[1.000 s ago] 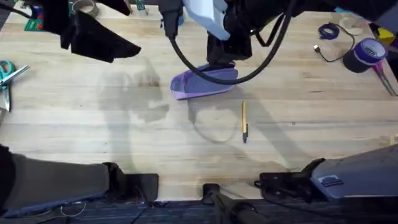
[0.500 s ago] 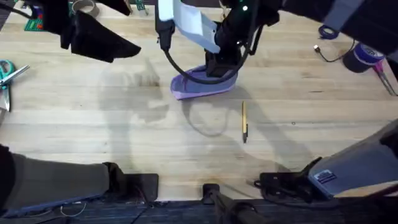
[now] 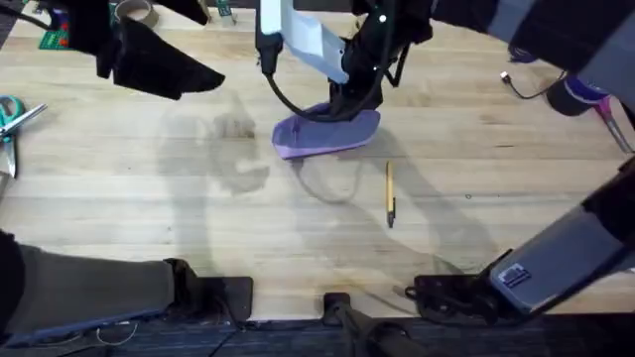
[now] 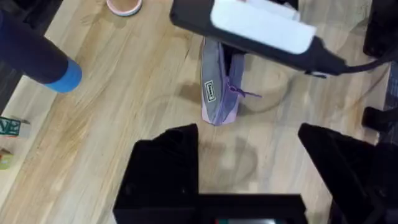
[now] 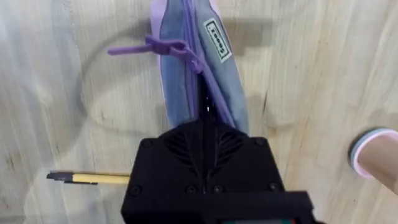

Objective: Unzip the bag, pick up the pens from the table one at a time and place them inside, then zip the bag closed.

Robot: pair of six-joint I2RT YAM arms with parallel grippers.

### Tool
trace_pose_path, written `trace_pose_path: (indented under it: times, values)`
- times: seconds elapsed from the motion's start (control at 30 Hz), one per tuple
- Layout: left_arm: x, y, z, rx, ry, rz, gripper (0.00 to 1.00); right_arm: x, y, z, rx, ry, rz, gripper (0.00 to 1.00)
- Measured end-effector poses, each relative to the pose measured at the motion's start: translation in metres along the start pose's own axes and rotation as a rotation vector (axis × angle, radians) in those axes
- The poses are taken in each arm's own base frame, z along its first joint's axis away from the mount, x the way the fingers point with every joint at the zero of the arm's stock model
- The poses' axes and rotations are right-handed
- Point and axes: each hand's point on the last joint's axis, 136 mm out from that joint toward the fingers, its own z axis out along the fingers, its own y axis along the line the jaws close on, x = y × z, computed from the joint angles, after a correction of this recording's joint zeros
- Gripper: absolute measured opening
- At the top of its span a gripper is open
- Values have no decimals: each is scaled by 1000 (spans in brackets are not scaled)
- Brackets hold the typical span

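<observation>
Pale wooden plank table (image 3: pixel 149 198). Right gripper (image 5: pixel 202 121) closed, tips in lavender fabric pouch (image 3: pixel 327 134); left gripper (image 4: pixel 249 162) spread, idle. Risk: unbraced pouch drags, zipper stalls.

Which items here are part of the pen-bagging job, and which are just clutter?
Job:
bag
pen
right claw, down on the bag
table

Clutter:
scissors
tape roll
purple tape roll
coiled cable
</observation>
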Motion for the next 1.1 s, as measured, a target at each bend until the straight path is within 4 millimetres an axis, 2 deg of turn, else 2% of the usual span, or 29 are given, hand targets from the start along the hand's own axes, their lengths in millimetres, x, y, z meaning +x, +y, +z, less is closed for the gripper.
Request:
trace_pose_path:
  times: [0.03, 0.07, 0.13, 0.37, 0.43, 0.47, 0.63, 0.67, 0.73, 1.0, 1.1]
  values:
    - [0, 0, 0, 0, 0, 0, 995, 1, 0, 3, -6, 4, 0, 31]
    - [0, 0, 0, 0, 0, -2, 995, 2, -2, 15, -20, 12, -2, 32]
    - [0, 0, 0, 0, 0, -2, 995, 2, -4, 19, -22, 13, -4, 32]
    - [0, 0, 0, 0, 0, -3, 995, 2, -5, 23, -24, 14, -4, 31]
    - [0, 0, 0, 0, 0, -2, 995, 2, -5, 23, -24, 14, -3, 74]
    - [0, 0, 0, 0, 0, -3, 995, 2, -5, 23, -23, 14, -4, 160]
    - [0, 0, 0, 0, 0, -3, 995, 2, -5, 23, -25, 16, -12, 879]
    - [0, 0, 0, 0, 0, -2, 995, 3, -5, 24, -27, 17, -17, 963]
    - [0, 0, 0, 0, 0, -2, 995, 3, -3, 25, -34, 21, -17, 992]
    - [0, 0, 0, 0, 0, -2, 995, 7, 3, 24, -60, 36, -11, 996]
    - [0, 0, 0, 0, 0, -3, 995, 6, 8, 6, -49, 28, -12, 995]
